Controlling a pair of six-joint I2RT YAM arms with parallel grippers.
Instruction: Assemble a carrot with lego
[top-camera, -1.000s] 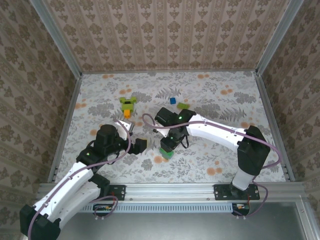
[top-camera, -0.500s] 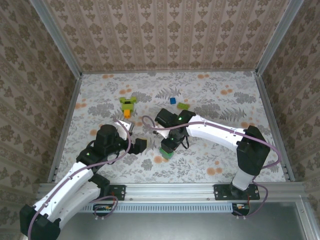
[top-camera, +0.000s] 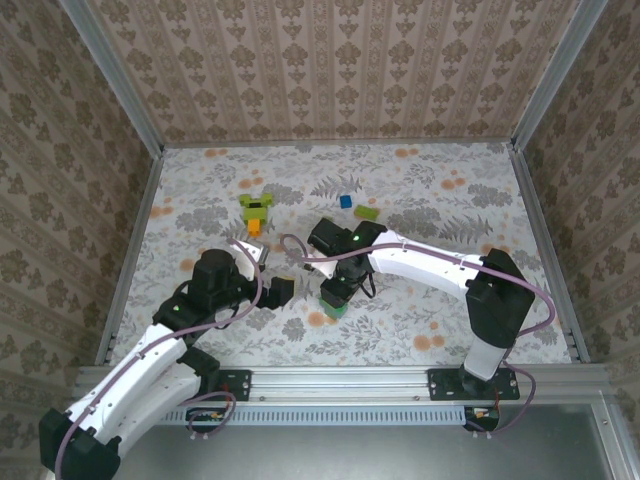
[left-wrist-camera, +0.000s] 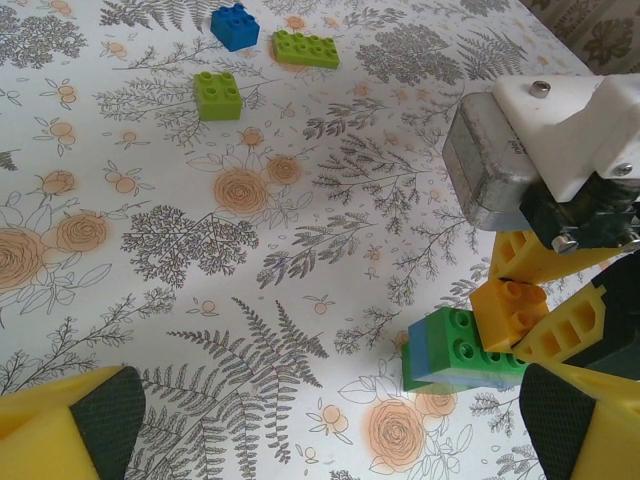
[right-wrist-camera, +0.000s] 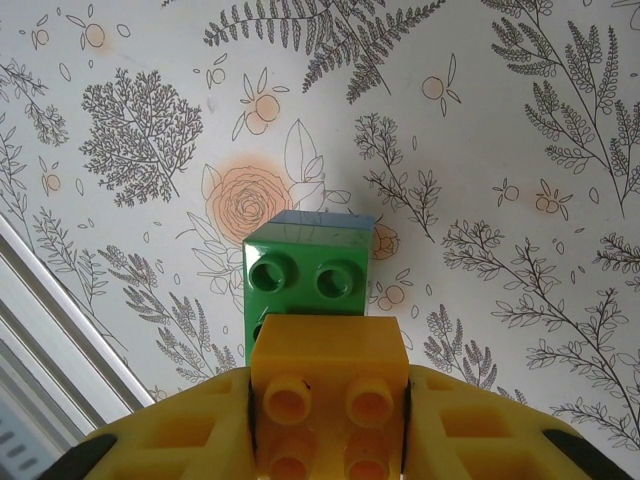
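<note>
Noted since a second ago: slight leftward swing of the right arm's upper links, with the right gripper (top-camera: 335, 292) over the same spot; no shift in the left arm. Found the right gripper clamped narrow on an orange brick (right-wrist-camera: 328, 400), studs toward the wrist camera, pressed at or just above the top of a dark green brick (right-wrist-camera: 308, 272), contact not certain. Dark green brick seated on a blue layer (left-wrist-camera: 428, 350) on the table (top-camera: 420, 180). Found the left gripper (top-camera: 282, 290) spread wide, holding nothing, just left of that stack.

Located the carrot (top-camera: 256, 210) well apart, toward the far left of the table. Lying flat, long axis far to near, green end far, orange tip (top-camera: 255, 227) toward the arms.

Recorded beyond the stack: a loose blue brick (left-wrist-camera: 235, 25), a long lime brick (left-wrist-camera: 305, 47) and a square lime brick (left-wrist-camera: 218, 95).
</note>
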